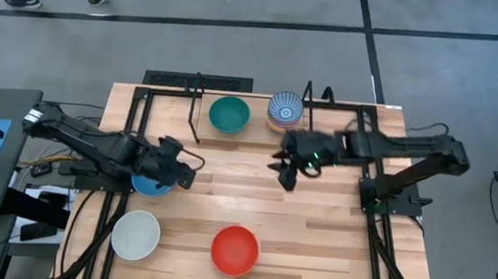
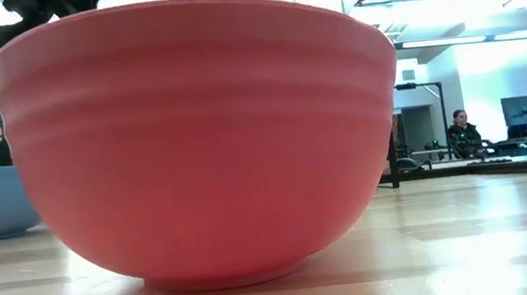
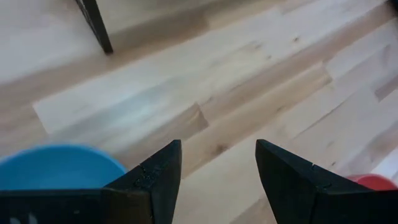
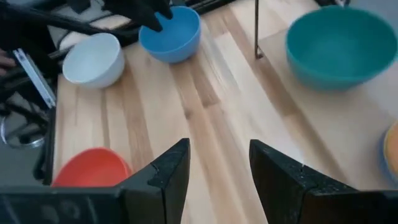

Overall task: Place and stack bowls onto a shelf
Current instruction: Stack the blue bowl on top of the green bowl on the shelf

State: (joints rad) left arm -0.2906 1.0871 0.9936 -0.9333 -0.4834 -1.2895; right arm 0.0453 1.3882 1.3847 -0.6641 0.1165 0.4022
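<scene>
Seen from directly above, a light wooden table filled the middle of the frame, with the narrow wooden shelf running along its upper edge. On the shelf stood a green bowl at upper centre and, just to its right, a blue-and-white patterned bowl that seemed to sit on top of another bowl. Three bowls remained on the table: a blue bowl at centre left, a white bowl at lower left, and a red bowl at lower centre, which also filled nearly the whole table-level view. The left gripper hung well above the table, up and to the right of the blue bowl, its arm partly covering the bowl; its wrist view showed the fingers spread apart with only bare wood between them and the bowl off to one side, so nothing was held. The right gripper hung over the table at centre right, just below the patterned bowl, fingers likewise apart and empty. The risk appeared to lie with the left arm: if its fingers closed from this offset, they would close on empty air rather than grasp the blue bowl. The right gripper, so near the shelf, could also knock the patterned bowl if it swung upward carelessly.
</scene>
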